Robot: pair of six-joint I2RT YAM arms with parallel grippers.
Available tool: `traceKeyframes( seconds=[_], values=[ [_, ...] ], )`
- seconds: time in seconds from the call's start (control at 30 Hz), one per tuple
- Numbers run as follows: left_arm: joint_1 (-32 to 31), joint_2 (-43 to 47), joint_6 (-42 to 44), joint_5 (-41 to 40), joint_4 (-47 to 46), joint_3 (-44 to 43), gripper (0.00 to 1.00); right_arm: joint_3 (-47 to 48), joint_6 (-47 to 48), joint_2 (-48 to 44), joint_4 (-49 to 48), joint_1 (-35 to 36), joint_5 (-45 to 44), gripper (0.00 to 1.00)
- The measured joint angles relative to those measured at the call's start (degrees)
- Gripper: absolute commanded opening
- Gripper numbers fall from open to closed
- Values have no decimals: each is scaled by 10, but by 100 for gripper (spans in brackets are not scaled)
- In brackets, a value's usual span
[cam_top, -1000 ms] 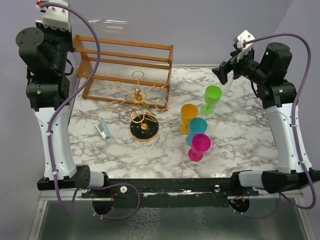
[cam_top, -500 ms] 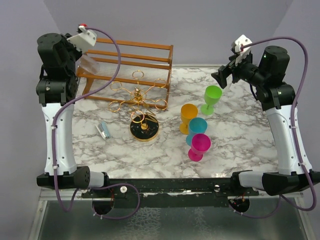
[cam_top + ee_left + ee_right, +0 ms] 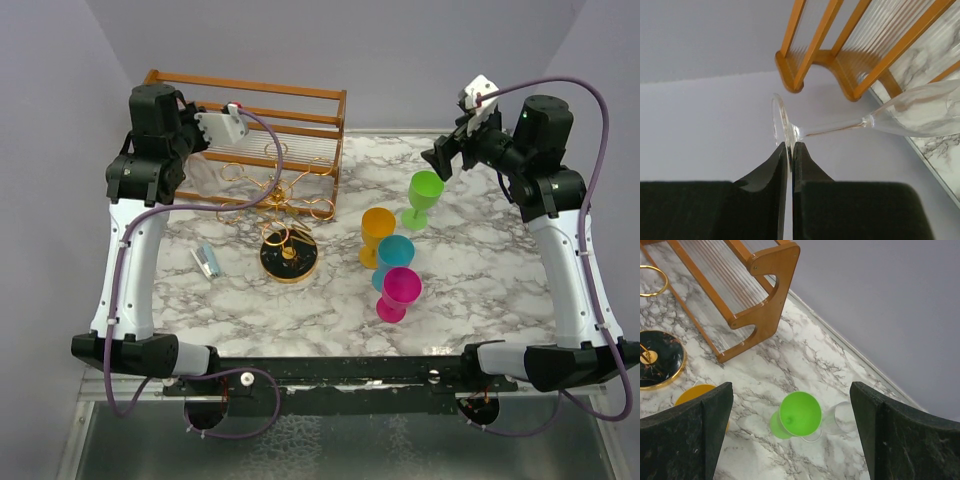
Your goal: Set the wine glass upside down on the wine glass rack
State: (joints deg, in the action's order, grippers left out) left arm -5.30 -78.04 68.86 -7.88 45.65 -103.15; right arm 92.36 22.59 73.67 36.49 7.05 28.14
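My left gripper (image 3: 789,145) is shut on the round foot of a clear wine glass (image 3: 920,110). The glass lies roughly sideways in the air, its stem and bowl pointing away to the right, in front of the wooden frame. In the top view the left gripper (image 3: 212,140) hangs over the frame, just behind and left of the gold wire wine glass rack (image 3: 275,195) on its round black base (image 3: 289,257); the clear glass is hard to make out there. My right gripper (image 3: 440,160) is open and empty, high above a green glass (image 3: 800,414).
The orange-brown wooden rail frame (image 3: 250,120) stands at the back left. Orange (image 3: 378,225), teal (image 3: 396,250) and pink (image 3: 399,288) glasses cluster right of the rack. A second clear glass (image 3: 842,417) stands beside the green one. A small blue-grey object (image 3: 207,261) lies left of the rack's base.
My left arm has swung down and to the right from high at the back left, carrying the clear glass over the wooden frame toward the rack. The right arm barely shifted.
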Motion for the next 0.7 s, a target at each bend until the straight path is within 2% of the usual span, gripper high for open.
traceKeyframes(
  seconds=[0.7],
  values=[
    [-76, -38, 57, 161, 32, 5, 0, -20, 5, -8, 0, 0, 0, 100]
  ],
)
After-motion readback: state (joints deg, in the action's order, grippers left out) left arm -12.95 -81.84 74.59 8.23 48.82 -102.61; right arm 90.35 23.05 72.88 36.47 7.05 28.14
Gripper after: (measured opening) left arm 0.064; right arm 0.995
